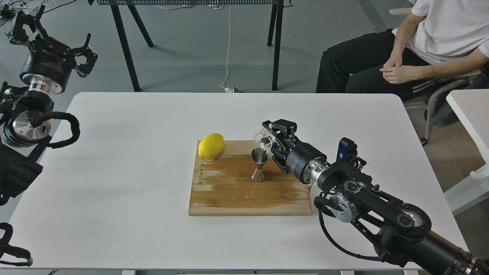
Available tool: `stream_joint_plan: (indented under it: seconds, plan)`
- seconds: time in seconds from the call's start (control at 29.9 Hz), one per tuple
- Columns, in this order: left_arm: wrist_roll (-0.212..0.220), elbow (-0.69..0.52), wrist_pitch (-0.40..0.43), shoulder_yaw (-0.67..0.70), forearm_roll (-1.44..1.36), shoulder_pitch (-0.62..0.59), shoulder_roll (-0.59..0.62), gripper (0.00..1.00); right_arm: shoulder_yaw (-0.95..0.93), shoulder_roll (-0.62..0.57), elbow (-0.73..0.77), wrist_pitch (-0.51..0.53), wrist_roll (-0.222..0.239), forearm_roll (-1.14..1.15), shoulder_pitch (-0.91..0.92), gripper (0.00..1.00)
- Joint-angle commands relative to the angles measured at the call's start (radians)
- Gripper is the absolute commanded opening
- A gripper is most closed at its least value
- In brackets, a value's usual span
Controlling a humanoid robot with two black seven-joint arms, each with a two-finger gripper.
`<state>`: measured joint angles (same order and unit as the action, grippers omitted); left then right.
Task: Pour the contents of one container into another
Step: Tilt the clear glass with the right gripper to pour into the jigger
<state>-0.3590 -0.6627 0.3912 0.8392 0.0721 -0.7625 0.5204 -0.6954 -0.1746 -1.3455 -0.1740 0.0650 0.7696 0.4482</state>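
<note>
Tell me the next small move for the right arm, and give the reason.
Probably keep tipping a little further. The right pincer holds the glass cup tilted, rim just above the jigger standing upright on the cutting board; whether liquid is flowing can't be made out.

Black jointed arms (382,206) — silver collars, looping black cables (blue block on right).

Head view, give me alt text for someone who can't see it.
The right gripper holds a small clear glass cup tipped over a shiny steel hourglass jigger standing on a wooden cutting board. A yellow lemon sits at the board's far left corner. The left gripper hangs open off the white table.
</note>
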Motion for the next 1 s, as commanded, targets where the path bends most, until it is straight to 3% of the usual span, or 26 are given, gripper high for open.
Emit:
stream_joint_plan:
  seconds: [0.0,0.57,0.97]
  plan:
    - [0.000,0.000,0.000,0.000,0.000,0.000,0.000,1.00,0.005,-0.008,0.000,-0.001,-0.001,0.007,0.017,0.26]
    - [0.000,0.000,0.000,0.000,0.000,0.000,0.001,1.00,0.056,-0.019,0.003,-0.024,-0.001,0.120,0.040,0.26]
    - [-0.002,0.000,0.000,0.001,0.000,0.002,0.001,1.00,0.128,-0.054,0.006,-0.033,-0.040,0.195,0.064,0.26]
